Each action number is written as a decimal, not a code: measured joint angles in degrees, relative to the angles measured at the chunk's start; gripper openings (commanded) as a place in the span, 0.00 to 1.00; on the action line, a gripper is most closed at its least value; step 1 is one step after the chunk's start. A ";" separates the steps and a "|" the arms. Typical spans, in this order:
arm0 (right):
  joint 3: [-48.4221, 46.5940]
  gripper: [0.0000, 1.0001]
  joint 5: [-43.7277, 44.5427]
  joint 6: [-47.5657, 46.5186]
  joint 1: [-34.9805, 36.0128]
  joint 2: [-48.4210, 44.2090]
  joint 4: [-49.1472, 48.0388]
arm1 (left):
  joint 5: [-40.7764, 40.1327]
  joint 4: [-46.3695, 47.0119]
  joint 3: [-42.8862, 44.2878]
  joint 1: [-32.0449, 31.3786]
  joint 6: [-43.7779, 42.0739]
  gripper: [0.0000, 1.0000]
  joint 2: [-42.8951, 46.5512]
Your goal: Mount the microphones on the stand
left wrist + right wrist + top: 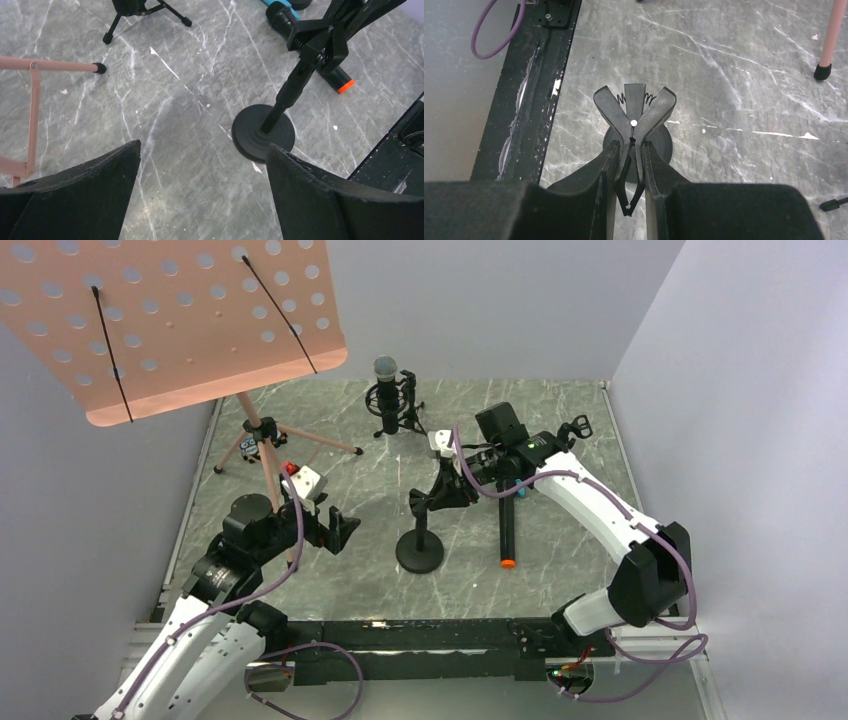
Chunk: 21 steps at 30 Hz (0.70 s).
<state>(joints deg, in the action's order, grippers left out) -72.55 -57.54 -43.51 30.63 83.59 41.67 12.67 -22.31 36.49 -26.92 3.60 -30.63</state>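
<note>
The right gripper [630, 152] is clamped on the clip [634, 107] of the stand [420, 548]. The left gripper [202, 150] hangs wide apart left of the stand. The orange-tipped microphone [508, 525] lies on the surface just right of the stand.

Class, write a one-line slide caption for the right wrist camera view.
Right tool pinching the spring clip of the round-base stand above the marble table.

A pink music stand [262, 445] is standing at the far left of the grey marbled surface [350, 575], its perforated tray [170, 330] tilting, two black wire arms [112, 355] lying across it, tripod legs [315, 443] splaying out on black rubber feet [100, 68].
</note>
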 measured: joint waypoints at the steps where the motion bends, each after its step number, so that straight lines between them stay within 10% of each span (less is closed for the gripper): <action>1: 0.09 0.12 0.31 0.02 0.28 -0.20 -0.13 | 0.37 0.46 -0.20 0.00 -0.02 0.99 0.22; 11: 3.10 0.91 1.40 -0.50 0.90 -3.58 -0.52 | 2.95 2.01 -0.66 0.11 -0.17 0.99 0.50; 21: 1.16 1.00 -0.39 -2.78 -6.60 -8.81 4.50 | 2.36 2.23 -0.72 0.11 -0.22 0.99 2.58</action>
<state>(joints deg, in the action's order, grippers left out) -71.40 -57.93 -46.28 24.03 74.78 46.17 15.03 -20.08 35.77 -26.81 3.38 -28.05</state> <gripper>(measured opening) 0.995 0.993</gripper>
